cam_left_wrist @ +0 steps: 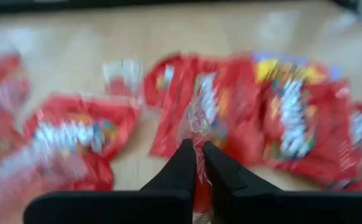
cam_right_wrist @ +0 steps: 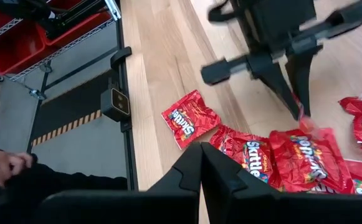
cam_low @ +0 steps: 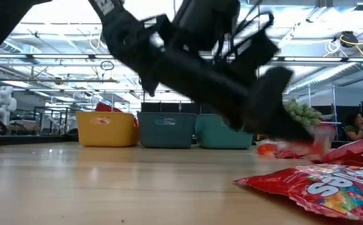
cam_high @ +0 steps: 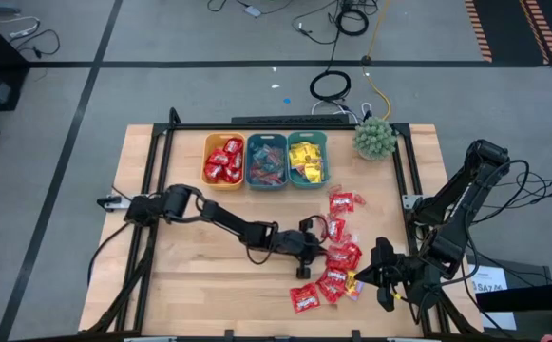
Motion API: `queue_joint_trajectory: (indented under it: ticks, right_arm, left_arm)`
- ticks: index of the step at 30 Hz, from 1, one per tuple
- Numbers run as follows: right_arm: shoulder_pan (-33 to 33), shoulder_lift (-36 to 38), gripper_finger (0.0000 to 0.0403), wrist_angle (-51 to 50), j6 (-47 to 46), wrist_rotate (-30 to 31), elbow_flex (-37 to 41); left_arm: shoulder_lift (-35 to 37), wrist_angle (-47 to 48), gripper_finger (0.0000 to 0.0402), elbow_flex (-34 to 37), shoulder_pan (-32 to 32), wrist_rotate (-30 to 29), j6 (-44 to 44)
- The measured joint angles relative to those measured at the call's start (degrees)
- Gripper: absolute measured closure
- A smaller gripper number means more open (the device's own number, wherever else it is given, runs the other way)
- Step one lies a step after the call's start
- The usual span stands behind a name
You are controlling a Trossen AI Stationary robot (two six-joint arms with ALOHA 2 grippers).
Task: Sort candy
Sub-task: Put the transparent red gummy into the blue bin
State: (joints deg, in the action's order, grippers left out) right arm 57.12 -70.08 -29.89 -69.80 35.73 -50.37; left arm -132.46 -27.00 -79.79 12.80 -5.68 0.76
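Several shiny red candy packets (cam_high: pixel 340 258) lie in a loose heap on the wooden table, right of centre and toward its near edge; they show too in the left wrist view (cam_left_wrist: pixel 280 118). My left gripper (cam_left_wrist: pixel 196 149) reaches out over this heap (cam_high: pixel 325 253) and is shut on a small clear-wrapped candy (cam_left_wrist: pixel 200 118). My right gripper (cam_high: pixel 363 276) hovers shut beside the heap's right side, its fingers (cam_right_wrist: pixel 200 149) holding nothing. One red packet (cam_low: pixel 322 186) lies close in the low view. My left gripper pinches the clear-wrapped candy by the near end of its wrapper (cam_left_wrist: pixel 199 138) between its two fingers. The fingers slant downward from the table's left. The piece lies over a red packet; I cannot tell whether it is lifted clear.
An orange bin (cam_high: pixel 223 160) with red packets, a teal bin (cam_high: pixel 266 161) with mixed pieces and a teal bin (cam_high: pixel 307 159) with yellow packets stand in a row at the far edge. A green spiky plant (cam_high: pixel 374 139) stands right of them. Bare wood lies left of the heap.
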Motion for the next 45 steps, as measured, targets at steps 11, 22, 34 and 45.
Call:
queue_joint_trajectory:
  ticks: [11,22,34,45]
  right_arm:
    - [-0.09,0.0,0.0403,0.17,-0.42,0.51,0.0]
    - [-0.13,0.0,0.0403,-0.39,-1.84,4.87,0.0]
    - [-1.65,-0.02,0.0403,-6.67,-7.41,7.81,0.02]
    - [-3.92,-0.02,0.0403,-8.25,-7.24,7.96,0.02]
  left_arm:
    - [19.0,9.71,0.0386,0.61,-5.98,-0.32,-12.78]
    - [32.23,22.35,0.0384,6.61,-24.08,5.22,-10.62]
    - [41.83,17.07,0.0363,26.34,-36.7,5.62,4.7]
    - [41.79,20.54,0.0257,26.77,-41.08,12.49,13.93]
